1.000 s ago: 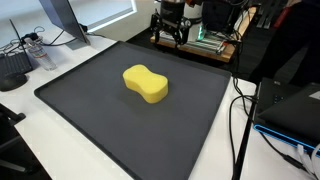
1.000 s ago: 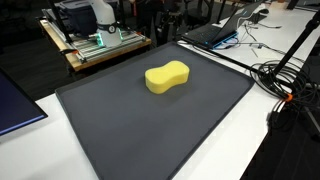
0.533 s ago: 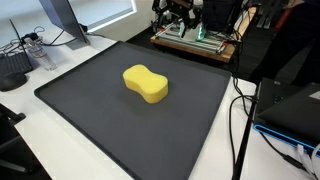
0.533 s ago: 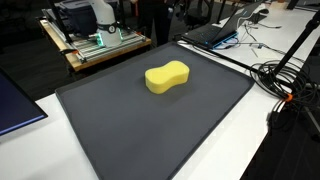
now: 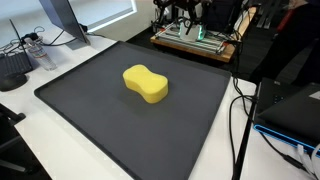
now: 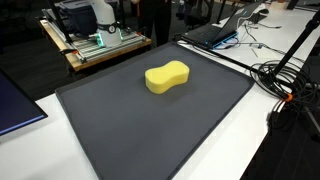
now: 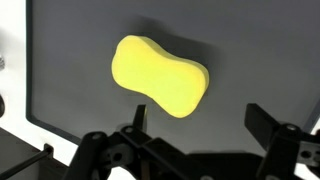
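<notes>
A yellow peanut-shaped sponge [image 5: 146,83] lies flat on a dark grey mat [image 5: 100,120], and it shows in both exterior views [image 6: 167,76]. My gripper [image 5: 178,12] hangs high above the mat's far edge, only partly in frame. In the wrist view the sponge [image 7: 160,76] lies below and ahead of my gripper [image 7: 203,122]. The jaws stand wide apart with nothing between them, and two dark fingertips show, one left of centre and one to the right. The gripper touches nothing.
A wooden board with green electronics [image 5: 200,40] stands behind the mat and also shows in an exterior view [image 6: 100,45]. A laptop [image 6: 215,30] and black cables [image 6: 285,80] lie beside the mat. A monitor stand [image 5: 60,25] is at the back corner.
My gripper has risen away from the mat's far edge toward the top of the exterior view. The sponge has not moved.
</notes>
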You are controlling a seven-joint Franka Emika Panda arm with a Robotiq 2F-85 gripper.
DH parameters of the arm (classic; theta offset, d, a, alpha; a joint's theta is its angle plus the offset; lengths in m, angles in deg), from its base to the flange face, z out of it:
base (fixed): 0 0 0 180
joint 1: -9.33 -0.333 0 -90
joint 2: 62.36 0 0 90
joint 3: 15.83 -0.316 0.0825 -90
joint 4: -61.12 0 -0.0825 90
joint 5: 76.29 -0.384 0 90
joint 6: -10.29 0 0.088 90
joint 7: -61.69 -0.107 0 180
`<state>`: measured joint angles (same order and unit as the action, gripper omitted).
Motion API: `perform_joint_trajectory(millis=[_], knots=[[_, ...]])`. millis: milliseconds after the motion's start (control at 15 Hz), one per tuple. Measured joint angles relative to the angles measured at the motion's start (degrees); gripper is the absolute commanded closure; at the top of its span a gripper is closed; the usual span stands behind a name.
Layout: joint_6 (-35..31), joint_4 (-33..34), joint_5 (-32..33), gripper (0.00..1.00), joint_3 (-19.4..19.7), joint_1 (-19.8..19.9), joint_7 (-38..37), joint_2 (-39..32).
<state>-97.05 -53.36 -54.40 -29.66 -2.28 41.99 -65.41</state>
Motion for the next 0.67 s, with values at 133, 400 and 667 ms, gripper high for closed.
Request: perform_joint_trajectory(millis=[133, 400, 667], knots=[[-0.29, 0.09, -0.46, 0.00, 0.03, 0.00, 0.18, -0.20], [0.06, 4.10, -0.33, 0.00, 0.03, -0.83, 0.19, -4.47], [3.22, 11.46, -0.02, 0.00, 0.38, -3.17, -0.67, -12.38]])
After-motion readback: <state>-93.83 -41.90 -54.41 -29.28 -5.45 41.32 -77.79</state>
